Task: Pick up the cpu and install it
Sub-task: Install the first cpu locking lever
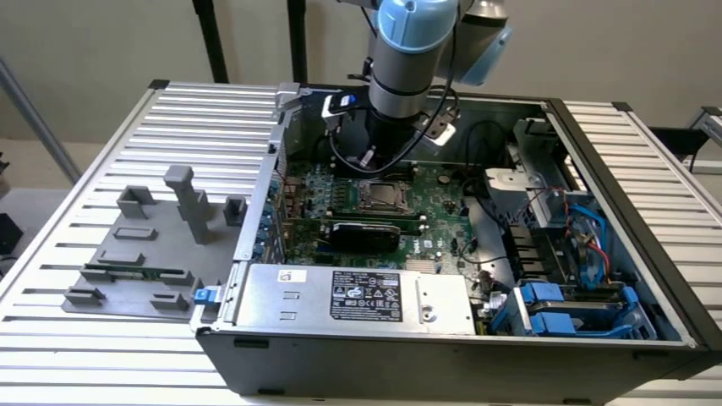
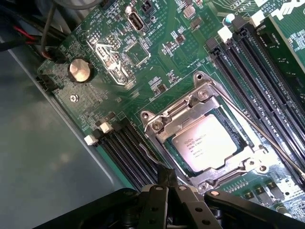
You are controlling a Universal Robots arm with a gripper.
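The cpu (image 2: 208, 143) lies flat in the socket frame (image 2: 209, 138) on the motherboard (image 2: 157, 62), just beside and below the gripper (image 2: 167, 183); jaws pressed together, holding nothing; square chip, no long axis.

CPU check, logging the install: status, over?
Gripper shut, empty, above the board. CPU seated in socket frame. Nothing in the way.

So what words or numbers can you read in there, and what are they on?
None can be read for sure.
cpu in the socket: several lines of dark print, too blurred.
White and black label on the silver power supply box: print and symbols, too small.
Green circuit board: tiny white markings, too small.
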